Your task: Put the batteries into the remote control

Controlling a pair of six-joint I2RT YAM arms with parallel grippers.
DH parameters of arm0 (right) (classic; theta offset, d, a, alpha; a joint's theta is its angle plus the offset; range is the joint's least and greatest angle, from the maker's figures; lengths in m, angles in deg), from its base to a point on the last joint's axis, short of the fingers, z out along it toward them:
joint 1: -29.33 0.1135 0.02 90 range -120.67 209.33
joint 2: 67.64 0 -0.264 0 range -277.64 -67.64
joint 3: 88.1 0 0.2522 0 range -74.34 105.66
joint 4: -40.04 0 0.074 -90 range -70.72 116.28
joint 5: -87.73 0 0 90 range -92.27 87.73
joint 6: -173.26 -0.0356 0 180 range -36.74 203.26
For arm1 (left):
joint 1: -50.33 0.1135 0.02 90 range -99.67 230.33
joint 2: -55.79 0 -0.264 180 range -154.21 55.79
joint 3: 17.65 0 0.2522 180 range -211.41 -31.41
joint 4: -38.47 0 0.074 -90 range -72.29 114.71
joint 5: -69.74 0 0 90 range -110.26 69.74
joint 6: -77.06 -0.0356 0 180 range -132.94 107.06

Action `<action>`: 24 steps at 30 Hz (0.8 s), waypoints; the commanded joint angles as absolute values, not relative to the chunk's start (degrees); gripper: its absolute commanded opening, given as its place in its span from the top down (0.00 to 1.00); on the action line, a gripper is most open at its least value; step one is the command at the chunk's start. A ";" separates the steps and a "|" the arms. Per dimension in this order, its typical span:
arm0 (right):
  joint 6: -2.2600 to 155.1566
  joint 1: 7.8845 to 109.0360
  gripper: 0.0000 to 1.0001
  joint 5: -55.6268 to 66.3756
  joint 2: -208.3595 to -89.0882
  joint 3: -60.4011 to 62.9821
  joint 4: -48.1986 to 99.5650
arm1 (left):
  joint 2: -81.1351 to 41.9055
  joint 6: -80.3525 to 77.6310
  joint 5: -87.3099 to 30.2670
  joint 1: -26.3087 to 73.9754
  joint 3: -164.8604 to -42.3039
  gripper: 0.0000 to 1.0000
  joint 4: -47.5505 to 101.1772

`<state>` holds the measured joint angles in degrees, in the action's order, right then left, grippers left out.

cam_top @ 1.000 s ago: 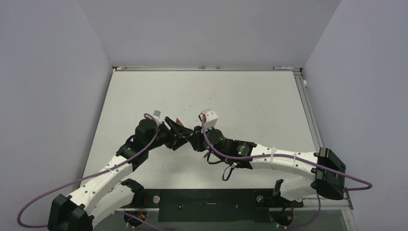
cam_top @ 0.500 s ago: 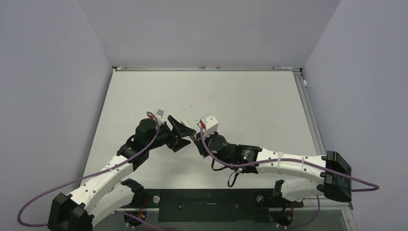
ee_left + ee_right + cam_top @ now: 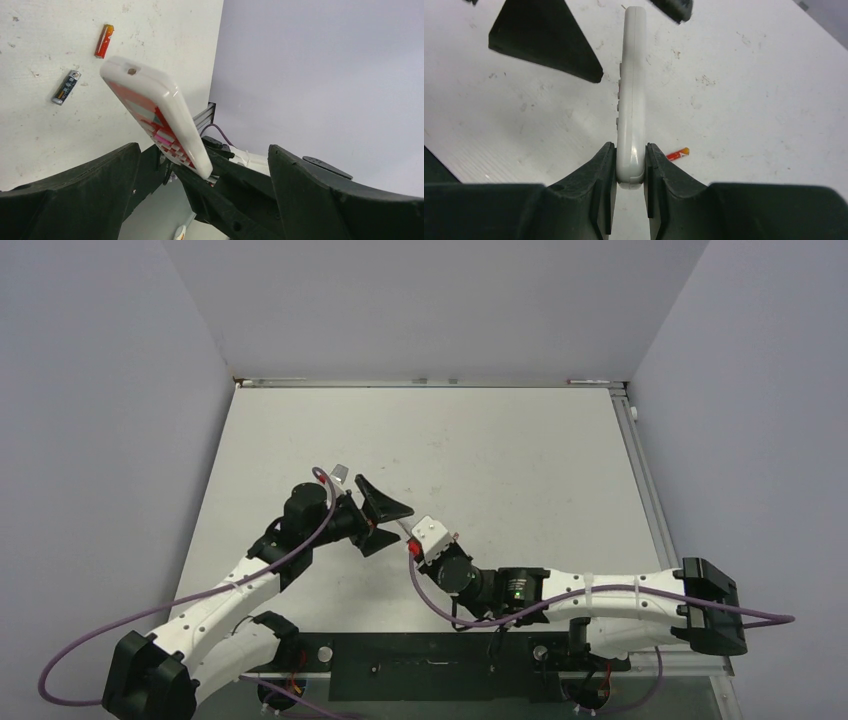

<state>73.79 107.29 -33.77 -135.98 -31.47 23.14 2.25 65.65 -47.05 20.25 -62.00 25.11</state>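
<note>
My right gripper (image 3: 630, 147) is shut on the near end of the remote control (image 3: 631, 100) and holds it edge-on above the table. In the left wrist view the remote (image 3: 155, 115) is tilted, its red front and white buttons showing. My left gripper (image 3: 202, 149) is open wide around the remote's free end and does not touch it. The reddish battery (image 3: 104, 41) and the dark battery with a pale end (image 3: 66, 87) lie apart on the table beyond the remote. The reddish one also shows in the right wrist view (image 3: 678, 153). In the top view both grippers, left (image 3: 383, 522) and right (image 3: 405, 538), meet mid-table.
The white table (image 3: 500, 460) is walled by grey panels on three sides, with a metal rail along its right edge (image 3: 640, 470). A black base plate (image 3: 430, 665) lies at the near edge between the arm bases.
My right arm has drawn back toward the near edge, its wrist dropping lower over the table. My left gripper has swung slightly toward the back and stands wider open.
</note>
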 commanded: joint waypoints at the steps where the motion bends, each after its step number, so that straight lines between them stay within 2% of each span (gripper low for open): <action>1: 84.94 111.21 0.92 -43.39 -134.01 -33.58 29.47 | 1.81 65.02 -49.36 20.84 -64.11 0.03 29.60; 12: 100.79 119.07 0.92 -53.71 -137.33 -38.50 38.78 | -0.02 64.78 -52.11 21.62 -63.25 0.12 30.26; 20: 109.15 122.34 0.92 -55.55 -137.90 -42.60 45.34 | -0.30 65.11 -54.13 22.81 -62.01 0.30 31.76; 24: 113.34 123.88 0.92 -56.05 -137.29 -44.26 49.39 | -0.75 65.02 -54.60 23.00 -61.29 0.34 32.14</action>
<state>107.08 122.11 -54.08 -137.95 -42.97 41.98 -0.37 65.69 -52.86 22.43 -61.61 28.04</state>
